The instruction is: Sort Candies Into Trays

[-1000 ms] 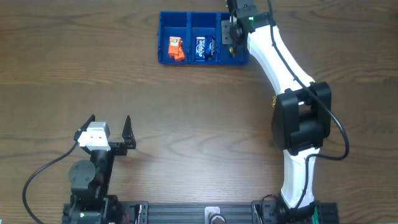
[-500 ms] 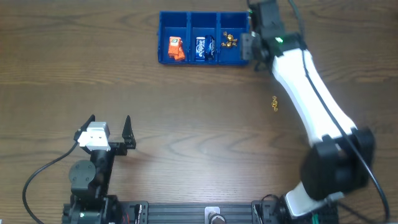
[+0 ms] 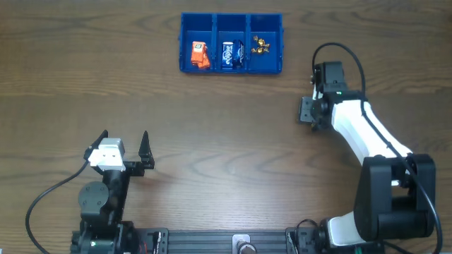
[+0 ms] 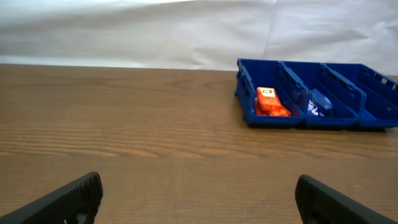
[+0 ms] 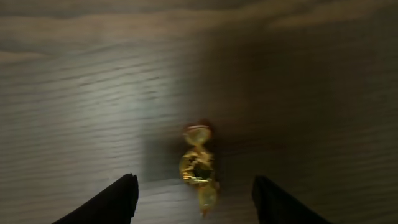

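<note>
The right end effector (image 3: 308, 113) hangs over the desk (image 3: 212, 141), below and to the right of the blue tray (image 3: 231, 69) and well apart from it. In its own wrist view its two fingers (image 5: 102, 200) stand wide apart with nothing between the pads. A loose gold candy (image 5: 199, 169) lies on the wood just ahead of the gap, roughly midway between the fingers. The wrapper looks twisted at both ends, though the picture is too soft to be sure. It cannot be told whether the fingertips touch the desk.

The tray sits near the far edge of the desk and has three compartments in a row. An orange candy (image 3: 200, 55) lies in the left one, a blue candy (image 3: 232, 53) in the middle one, and a small cluster of gold candies (image 3: 262, 45) in the right one.

The left end effector (image 3: 124, 141) is near its own base at the left of the desk, far from the tray. Its fingers are spread wide and it holds nothing. Its wrist view looks across bare wood to the tray, where the orange candy shows in the nearest compartment.
</note>
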`<state>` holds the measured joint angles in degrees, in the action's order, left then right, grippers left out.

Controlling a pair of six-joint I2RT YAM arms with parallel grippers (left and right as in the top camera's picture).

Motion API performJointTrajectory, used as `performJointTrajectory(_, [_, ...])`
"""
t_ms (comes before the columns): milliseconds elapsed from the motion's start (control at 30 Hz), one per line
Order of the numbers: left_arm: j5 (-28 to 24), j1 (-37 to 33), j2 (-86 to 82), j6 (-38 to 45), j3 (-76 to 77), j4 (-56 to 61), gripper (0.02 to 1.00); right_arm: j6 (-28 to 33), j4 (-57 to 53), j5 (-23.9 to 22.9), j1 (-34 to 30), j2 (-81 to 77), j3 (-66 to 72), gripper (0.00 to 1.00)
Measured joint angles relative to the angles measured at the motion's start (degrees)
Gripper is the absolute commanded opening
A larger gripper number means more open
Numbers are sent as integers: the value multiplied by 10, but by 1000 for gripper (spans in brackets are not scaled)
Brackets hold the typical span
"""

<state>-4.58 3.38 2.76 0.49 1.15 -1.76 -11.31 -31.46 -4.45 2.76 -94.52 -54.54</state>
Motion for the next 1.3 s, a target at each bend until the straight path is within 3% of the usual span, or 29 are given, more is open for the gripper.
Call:
performJointTrajectory(400, [0,0,0,0,0,0,998,-2,35,8,-20,-68,-2,586])
performJointTrajectory(600, [0,0,0,0,0,0,998,-4,34,12,-19,-68,-2,450])
performJointTrajectory(867, [0,0,0,0,0,0,998,-6,29,22,-19,-68,-2,187])
performJointTrajectory(1200, [0,0,0,0,0,0,998,-6,27,21,-14,-67,-3,159])
performJointTrajectory(1300, [0,0,0,0,0,0,998,-6,4,24,16,-57,-2,159])
